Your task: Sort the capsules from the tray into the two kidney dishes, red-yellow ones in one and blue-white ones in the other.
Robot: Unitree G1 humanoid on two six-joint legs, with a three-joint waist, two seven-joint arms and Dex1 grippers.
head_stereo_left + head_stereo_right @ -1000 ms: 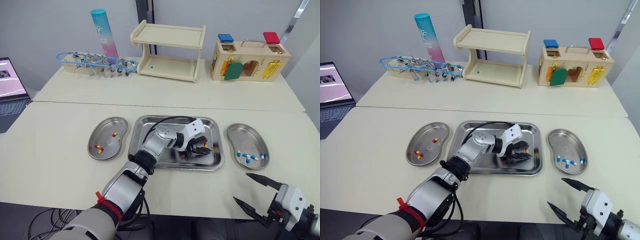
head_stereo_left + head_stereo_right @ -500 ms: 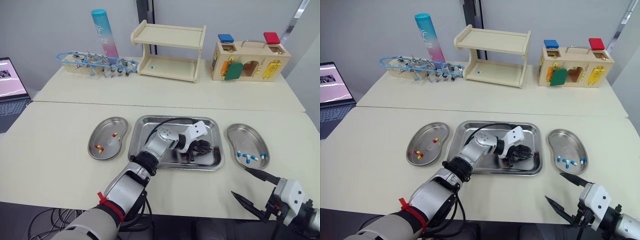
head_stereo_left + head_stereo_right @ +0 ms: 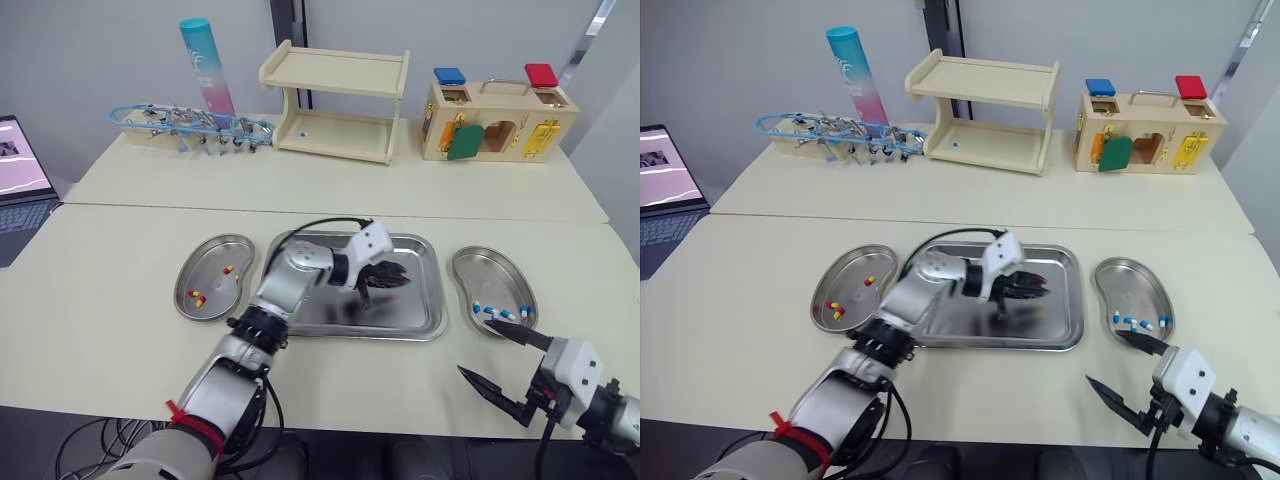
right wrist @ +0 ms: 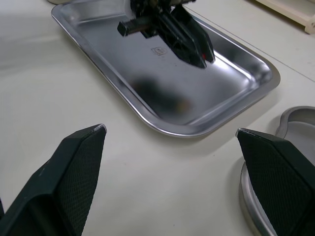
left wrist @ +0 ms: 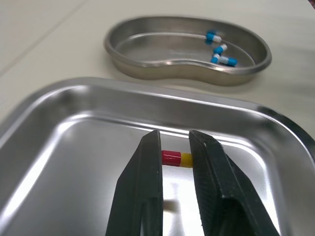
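Observation:
My left gripper hovers a little above the steel tray, shut on a red-yellow capsule held crosswise between its fingertips. To the tray's left, a kidney dish holds a few red-yellow capsules. The dish on the right holds several blue-white capsules. My right gripper is open near the table's front edge, just in front of the right dish, with nothing between its fingers.
At the back of the table stand a wooden shelf, a wooden latch box, a teal tube and a blue rack. A laptop sits at the far left.
My left gripper shut on the red-yellow capsule at the tray's right side, then rose and drew back toward the tray's middle. The right gripper edged up toward the right dish.

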